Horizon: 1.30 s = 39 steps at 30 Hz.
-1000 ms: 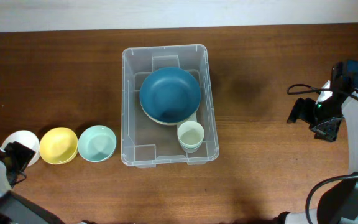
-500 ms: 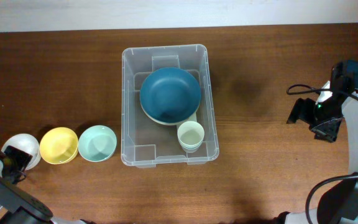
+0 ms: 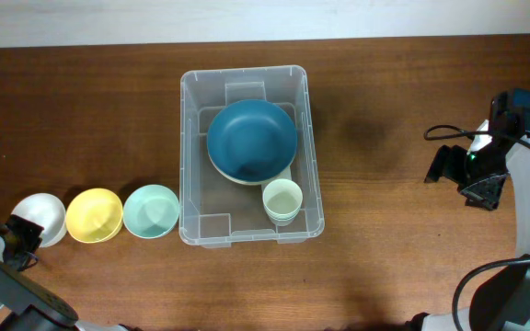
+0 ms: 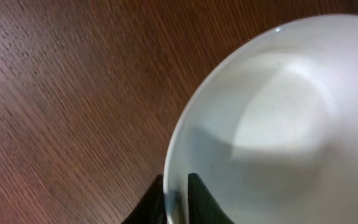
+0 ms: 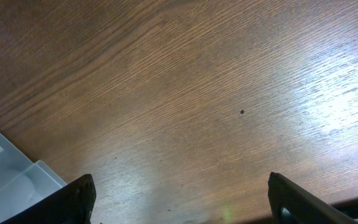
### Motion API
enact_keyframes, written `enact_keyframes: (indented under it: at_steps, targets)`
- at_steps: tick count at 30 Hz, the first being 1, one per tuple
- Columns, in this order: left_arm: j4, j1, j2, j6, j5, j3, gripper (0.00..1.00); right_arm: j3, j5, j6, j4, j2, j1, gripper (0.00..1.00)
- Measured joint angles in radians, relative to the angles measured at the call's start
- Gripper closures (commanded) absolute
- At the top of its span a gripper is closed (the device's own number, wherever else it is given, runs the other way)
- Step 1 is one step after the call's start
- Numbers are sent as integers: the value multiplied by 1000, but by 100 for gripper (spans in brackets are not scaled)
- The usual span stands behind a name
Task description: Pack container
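Note:
The clear container [image 3: 313,156] stands mid-table, holding a dark blue bowl [image 3: 251,138] and a pale green cup [image 3: 282,199]. Left of it, a white bowl [image 3: 40,219], a yellow bowl [image 3: 94,214] and a teal bowl [image 3: 150,211] sit in a row touching each other. At the row's far left my left gripper [image 3: 21,235] is shut on the white bowl [image 4: 278,124], with one finger inside the rim and one outside [image 4: 176,188]. My right gripper [image 5: 182,186] hangs open over bare wood, to the right of the container's corner [image 5: 5,180].
The teal bowl sits against the container's left wall. A cream dish shows under the blue bowl [image 3: 237,176]. The right arm [image 3: 486,165] and its cable occupy the table's right edge. Bare wood lies between the container and the right arm.
My left gripper has closed on the white bowl's rim. The row of three bowls has shifted right, bringing the teal bowl up to the container. The right arm has not moved.

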Motion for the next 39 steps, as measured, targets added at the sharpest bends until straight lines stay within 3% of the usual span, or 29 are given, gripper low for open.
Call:
enact_keyframes:
  at_steps: [8, 20, 28, 31, 39]
  targets:
    - [10, 0, 0, -4, 34, 0, 99, 0, 0, 0, 0, 0, 0, 16]
    - [1, 0, -12, -42, 87, 32, 100, 0, 0, 0, 0, 0, 0, 16]
    - [-192, -27, -228, -53, 148, 197, 100, 0, 0, 0, 2, 0, 0, 16]
    - [-276, -153, -314, -39, 186, 271, 100, 0, 0, 1, 2, 0, 0, 16]
    - [-475, -733, -389, 5, 170, 467, 99, 0, 0, 0, 1, 0, 0, 16]
